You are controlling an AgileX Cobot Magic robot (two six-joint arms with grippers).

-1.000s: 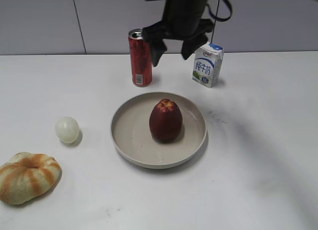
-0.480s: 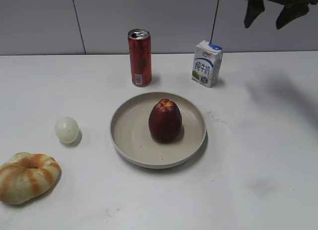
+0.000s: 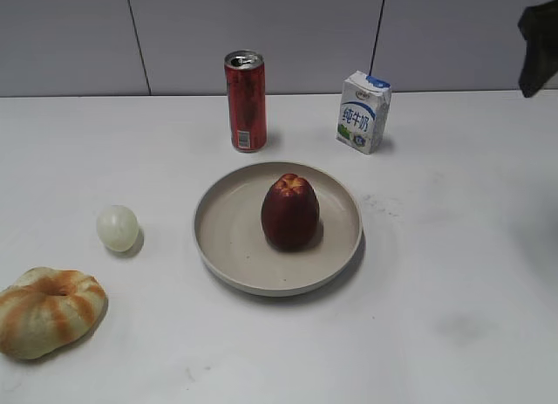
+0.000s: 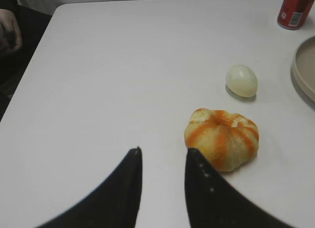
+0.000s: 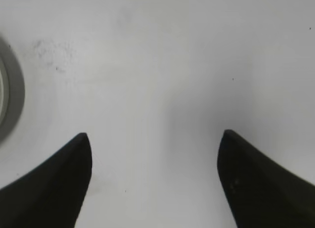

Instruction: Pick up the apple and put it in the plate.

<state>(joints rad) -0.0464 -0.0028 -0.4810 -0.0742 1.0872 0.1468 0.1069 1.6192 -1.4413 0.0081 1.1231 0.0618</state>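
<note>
The dark maroon-red apple (image 3: 290,212) stands upright inside the beige plate (image 3: 228,247) at the middle of the table. The plate's rim also shows in the left wrist view (image 4: 304,75) and the right wrist view (image 5: 11,100). My right gripper (image 5: 153,139) is open and empty, high over bare table to the right of the plate; only a dark part of it (image 3: 539,46) shows at the exterior view's right edge. My left gripper (image 4: 162,151) is open and empty over bare table near the gourd, out of the exterior view.
A red can (image 3: 246,100) and a milk carton (image 3: 364,112) stand behind the plate. A small pale ball (image 3: 118,228) lies left of the plate. An orange-striped gourd (image 3: 48,310) sits at the front left, close to my left fingers (image 4: 221,138).
My right arm has moved from above the plate's far side up and to the right, almost out of the exterior view. The apple stays in the plate.
</note>
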